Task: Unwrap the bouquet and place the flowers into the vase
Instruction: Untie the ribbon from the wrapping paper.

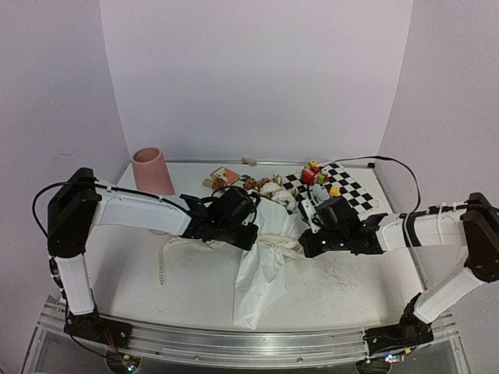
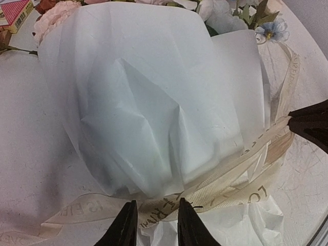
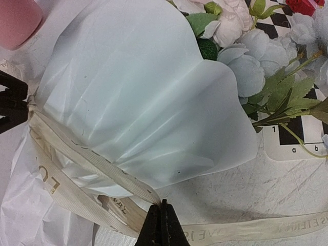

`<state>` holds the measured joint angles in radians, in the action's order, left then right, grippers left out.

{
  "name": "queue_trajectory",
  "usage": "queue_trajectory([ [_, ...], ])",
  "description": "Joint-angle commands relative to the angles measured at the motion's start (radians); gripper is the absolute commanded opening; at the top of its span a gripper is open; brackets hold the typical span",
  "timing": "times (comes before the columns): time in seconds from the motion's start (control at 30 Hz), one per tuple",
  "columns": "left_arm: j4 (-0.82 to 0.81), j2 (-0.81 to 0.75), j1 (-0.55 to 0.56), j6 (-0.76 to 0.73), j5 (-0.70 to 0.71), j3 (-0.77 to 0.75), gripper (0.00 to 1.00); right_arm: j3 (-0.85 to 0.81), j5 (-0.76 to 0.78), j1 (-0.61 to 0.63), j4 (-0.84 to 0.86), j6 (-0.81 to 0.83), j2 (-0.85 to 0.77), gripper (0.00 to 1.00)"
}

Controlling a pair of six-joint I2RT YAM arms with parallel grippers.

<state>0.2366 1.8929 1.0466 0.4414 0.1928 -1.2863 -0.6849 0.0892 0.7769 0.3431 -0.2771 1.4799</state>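
Note:
The bouquet point(image 1: 269, 234) lies across the middle of the table, its white paper point(image 2: 143, 102) bunched at the waist by a cream ribbon point(image 2: 230, 179). The flowers point(image 1: 269, 189) poke out at the far end, pale roses with green leaves point(image 3: 246, 66). My left gripper point(image 2: 154, 225) is open at the waist, with a printed stretch of ribbon lying between its fingertips. From the other side my right gripper point(image 3: 161, 207) is shut on a ribbon strand point(image 3: 66, 148) at the paper's edge. The pink vase point(image 1: 152, 171) stands upright at the back left.
A black-and-white checkered mat point(image 1: 351, 191) lies at the back right with small toy blocks point(image 1: 316, 173) on it. A small pink box point(image 1: 226, 175) sits behind the flowers. A loose ribbon tail point(image 1: 164, 265) trails on the table to the left.

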Motion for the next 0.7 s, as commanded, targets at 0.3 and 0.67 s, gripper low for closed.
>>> queue_trajectory([
  [0.3, -0.002, -0.026, 0.002, 0.032, 0.107, -0.024, 0.0, -0.02, 0.037, -0.002, -0.02, -0.003, -0.033, 0.0],
  [0.67, 0.015, -0.13, 0.0, 0.151, 0.188, 0.109, 0.0, 0.026, 0.082, -0.002, -0.035, -0.047, -0.057, 0.0],
])
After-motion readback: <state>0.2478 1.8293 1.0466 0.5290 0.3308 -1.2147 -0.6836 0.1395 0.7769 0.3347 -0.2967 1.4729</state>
